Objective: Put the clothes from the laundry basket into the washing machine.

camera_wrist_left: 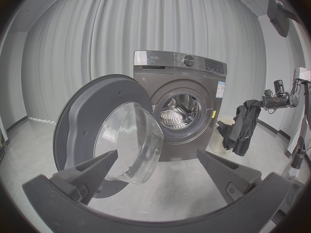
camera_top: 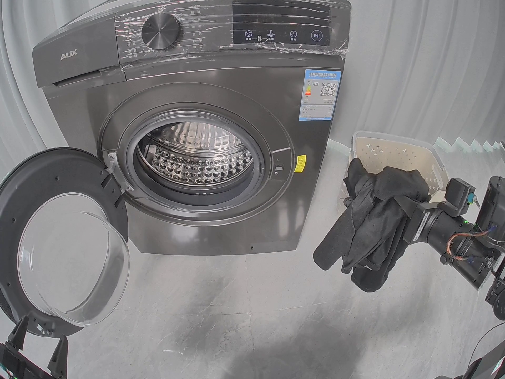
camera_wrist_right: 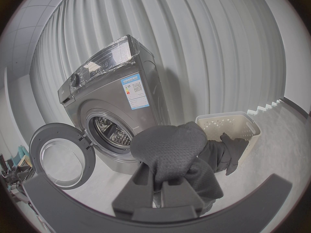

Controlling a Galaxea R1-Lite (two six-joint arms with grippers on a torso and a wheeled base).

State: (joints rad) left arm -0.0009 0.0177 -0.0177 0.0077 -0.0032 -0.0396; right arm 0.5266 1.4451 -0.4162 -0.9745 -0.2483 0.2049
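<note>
Garment (camera_top: 376, 214), limp black knit, clamped in right claw (camera_wrist_right: 157, 183); left claw (camera_wrist_left: 156, 152) wide; drum (camera_top: 197, 156) dimpled steel.

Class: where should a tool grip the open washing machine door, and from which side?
On the washing machine door, pinch the dark rim at the free edge, opposite the hinge, coming from the robot's left; the domed glass offers no edge.

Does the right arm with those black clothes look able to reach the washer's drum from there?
Probably yes. The door is swung wide to the left, the drum stands uncovered, and the right gripper holds the black clothes hanging beside the laundry basket, with only floor between.
</note>
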